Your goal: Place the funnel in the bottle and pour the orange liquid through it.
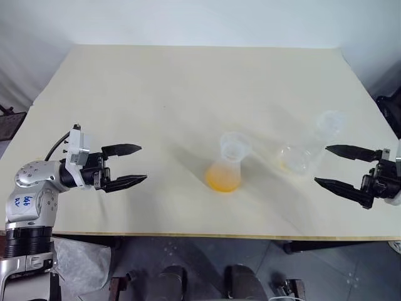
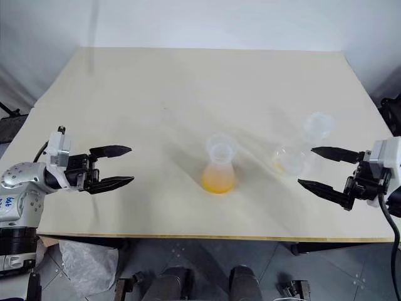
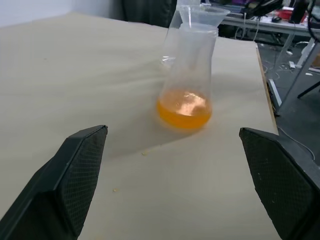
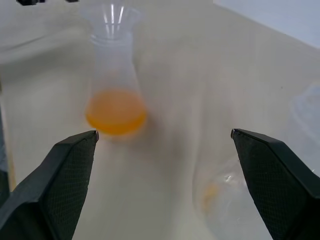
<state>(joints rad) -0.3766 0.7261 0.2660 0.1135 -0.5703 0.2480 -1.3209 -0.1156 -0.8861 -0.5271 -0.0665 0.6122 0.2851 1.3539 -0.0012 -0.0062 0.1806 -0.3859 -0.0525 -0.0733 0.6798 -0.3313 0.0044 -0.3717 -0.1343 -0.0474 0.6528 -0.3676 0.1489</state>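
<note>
Both pairs of fingers stand spread wide, empty: my left gripper (image 1: 127, 165) and right gripper (image 1: 334, 167) reach level toward each other above the pale table (image 1: 188, 88). Between them stands the bottle (image 1: 227, 168), the funnel (image 1: 234, 145) in its neck, the orange liquid (image 1: 223, 179) inside. Just off my right fingertips, a clear vessel stands upright. Grey floor shows below the table's near edge.

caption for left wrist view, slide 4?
Open left gripper facing the bottle, funnel seated, orange liquid inside.
</note>
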